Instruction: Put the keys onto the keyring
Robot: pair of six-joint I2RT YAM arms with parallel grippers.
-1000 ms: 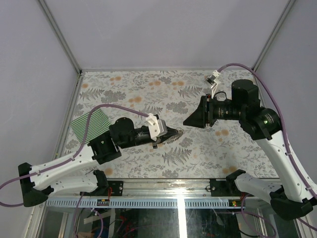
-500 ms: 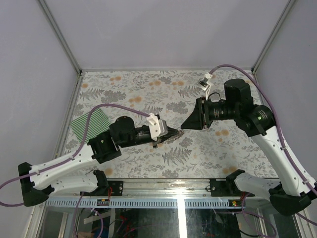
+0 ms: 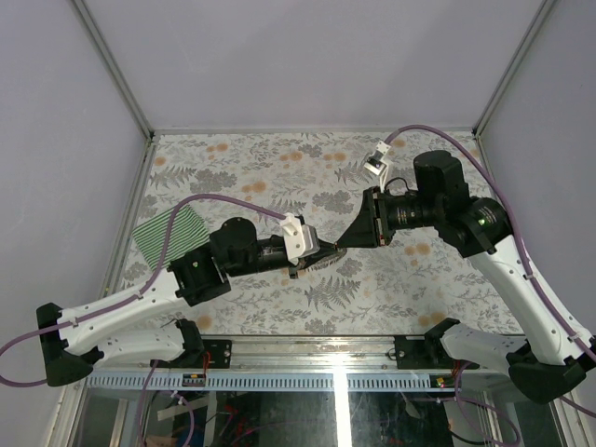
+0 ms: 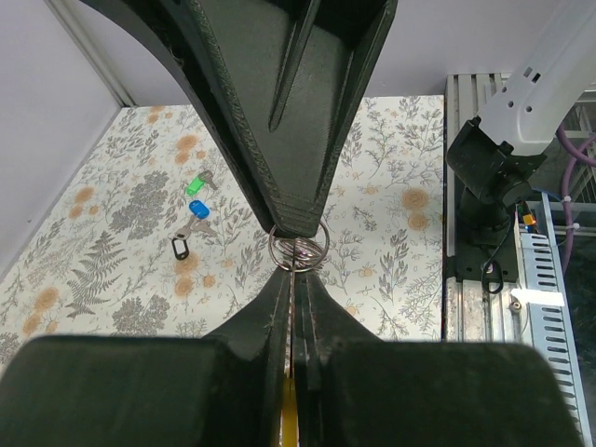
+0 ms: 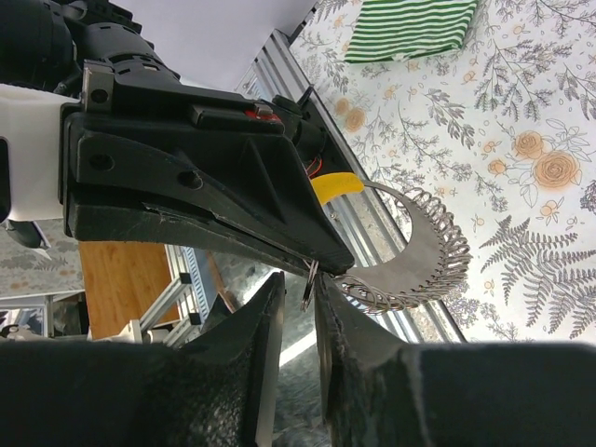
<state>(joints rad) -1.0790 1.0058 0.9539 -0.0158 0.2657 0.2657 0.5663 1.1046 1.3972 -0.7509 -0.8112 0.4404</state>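
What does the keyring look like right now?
The keyring is a broad silvery metal band edged with wire loops, held up in the air and hanging in a curve. Its yellow tag looks like plastic and is pinched in the left gripper. A small wire ring at its end sits between the fingertips of the right gripper.

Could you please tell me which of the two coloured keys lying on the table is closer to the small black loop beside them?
The blue-headed key: it lies directly between the green-headed key and the black loop, so the green one is farther.
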